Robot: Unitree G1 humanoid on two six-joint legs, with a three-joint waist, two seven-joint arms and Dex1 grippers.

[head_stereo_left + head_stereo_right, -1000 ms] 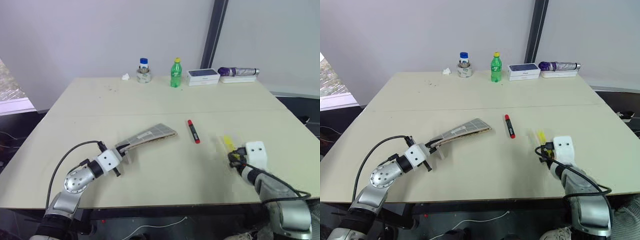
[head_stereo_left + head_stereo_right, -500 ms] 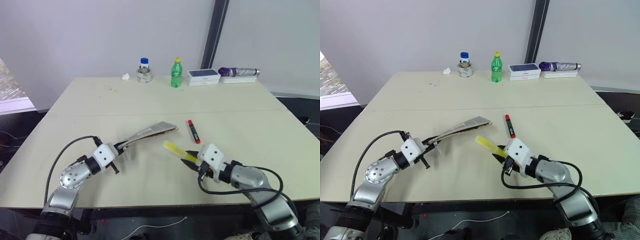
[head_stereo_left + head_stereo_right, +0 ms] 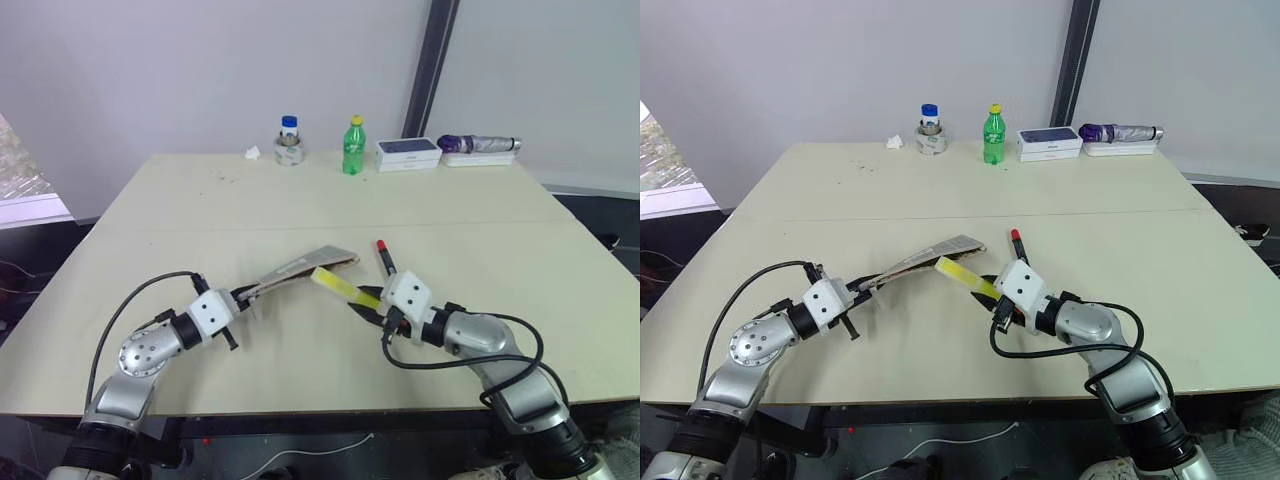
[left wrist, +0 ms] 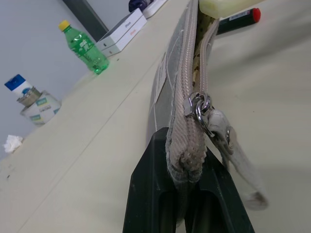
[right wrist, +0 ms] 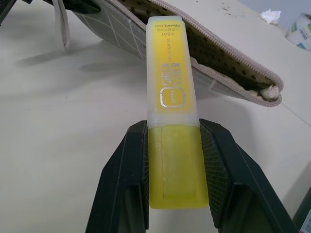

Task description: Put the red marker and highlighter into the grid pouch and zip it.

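Observation:
The grid pouch (image 3: 303,268) is raised off the table, tilted, with its zipper open and the dotted lining (image 5: 218,53) showing. My left gripper (image 3: 240,296) is shut on the pouch's near end, beside the zipper pull strap (image 4: 228,145). My right gripper (image 3: 369,304) is shut on the yellow highlighter (image 3: 338,286), whose free end lies at the pouch's open mouth (image 5: 167,29). The red marker (image 3: 383,255) lies on the table just beyond the right gripper, its near half hidden behind that hand.
Along the table's far edge stand a blue-capped jar (image 3: 289,142), a green bottle (image 3: 352,146), a white box (image 3: 407,153) and a purple folded umbrella (image 3: 478,144). A crumpled tissue (image 3: 251,153) lies beside the jar.
My right gripper swung left from the table's right side, carrying the highlighter to the pouch's open mouth. The left gripper kept its hold on the pouch.

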